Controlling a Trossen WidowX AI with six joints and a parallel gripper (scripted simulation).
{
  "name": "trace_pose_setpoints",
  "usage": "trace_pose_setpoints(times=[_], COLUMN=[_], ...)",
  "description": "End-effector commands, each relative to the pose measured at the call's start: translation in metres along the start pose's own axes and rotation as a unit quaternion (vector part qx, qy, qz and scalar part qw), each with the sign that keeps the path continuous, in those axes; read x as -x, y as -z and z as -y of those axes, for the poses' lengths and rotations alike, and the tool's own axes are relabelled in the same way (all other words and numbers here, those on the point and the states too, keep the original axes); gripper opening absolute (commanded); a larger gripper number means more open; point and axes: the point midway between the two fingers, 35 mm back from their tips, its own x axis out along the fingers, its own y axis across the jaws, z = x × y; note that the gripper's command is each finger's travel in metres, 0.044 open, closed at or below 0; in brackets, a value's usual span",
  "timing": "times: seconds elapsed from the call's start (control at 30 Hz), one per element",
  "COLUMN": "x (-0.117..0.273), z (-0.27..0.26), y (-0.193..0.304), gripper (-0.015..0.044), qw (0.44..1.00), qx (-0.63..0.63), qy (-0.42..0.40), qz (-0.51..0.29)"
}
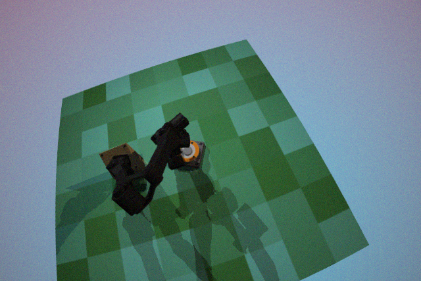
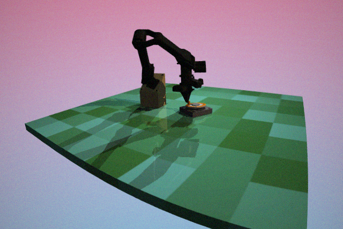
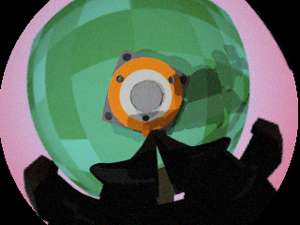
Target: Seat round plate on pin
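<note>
With our black claw (image 2: 187,101) (image 3: 154,131) pressed together beside the orange tab (image 2: 189,102) (image 3: 145,133), we are aligning the orange-and-white round plate (image 1: 195,155) (image 2: 203,105) (image 3: 113,96) on its post; next, nudge the tab sideways until the plate drops.

One arm (image 1: 158,158) (image 2: 171,47), one plate (image 1: 196,150) (image 2: 203,106) (image 3: 114,96), one post (image 1: 187,151) (image 2: 195,104) (image 3: 146,96), one orange tab (image 2: 189,103) (image 3: 145,132).

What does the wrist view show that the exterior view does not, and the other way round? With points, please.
Wrist only: three small dark holes through the round plate (image 2: 204,105) (image 3: 114,100), one next to its orange tab (image 2: 189,102) (image 3: 145,133).
Exterior only: the arm's elbow (image 2: 139,38) and the whole brown base block (image 2: 149,97).
Both: the plate around the grey post (image 2: 195,104) (image 3: 146,96), and the shut gripper (image 2: 187,101) (image 3: 154,131) at the tab.
</note>
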Motion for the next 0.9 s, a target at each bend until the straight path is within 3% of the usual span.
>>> trace_pose_setpoints(times=[0.0, 0.87], x=[-0.0014, -0.0001], z=[-0.0072, -0.0133], y=[0.0025, 0.0018], gripper=[0.0000, 0.0000], qw=[1.000, 1.000], qx=[0.001, 0.001], qy=[-0.013, -0.014], qz=[-0.008, -0.008])
